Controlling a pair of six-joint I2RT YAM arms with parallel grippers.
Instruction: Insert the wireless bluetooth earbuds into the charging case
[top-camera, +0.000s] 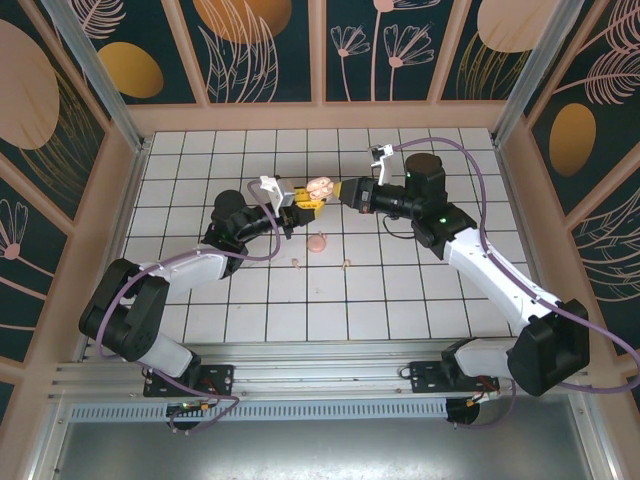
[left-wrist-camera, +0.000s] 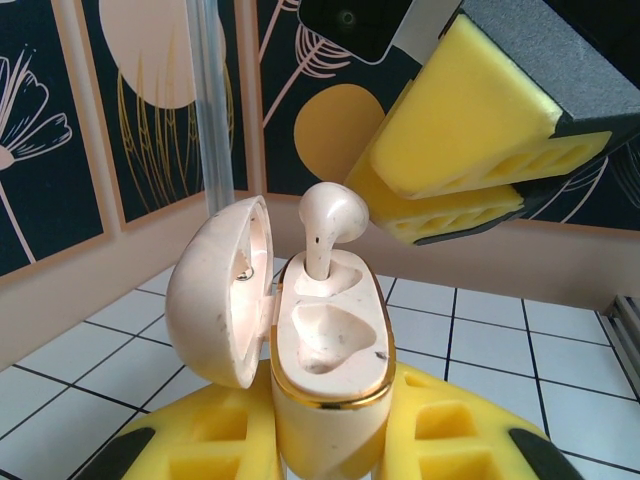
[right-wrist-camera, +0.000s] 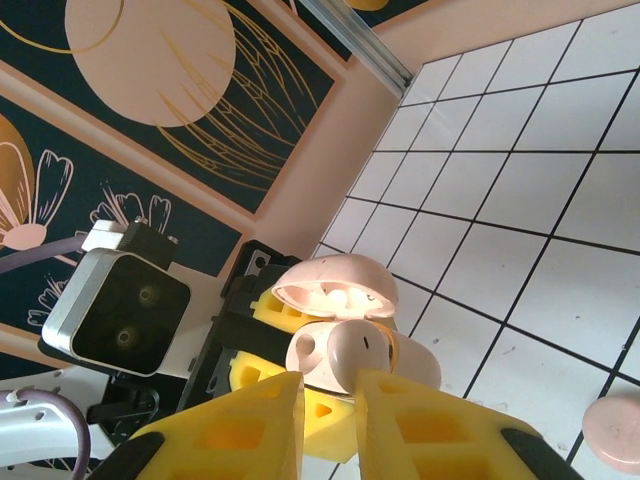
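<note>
Charging case (left-wrist-camera: 328, 395) sits clamped in left hand (left-wrist-camera: 326, 445); right hand (left-wrist-camera: 385, 192), nearly closed, touches earbud (left-wrist-camera: 332, 215).

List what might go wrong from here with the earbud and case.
The earbud stands upright in the far slot of the charging case, unseated; an off-centre push from the right gripper could tip it out. The left gripper pinches the case low down, so pressing might tilt it or knock the open lid.

Free well (left-wrist-camera: 325, 340) beside upright case lid (left-wrist-camera: 215, 295)
</note>
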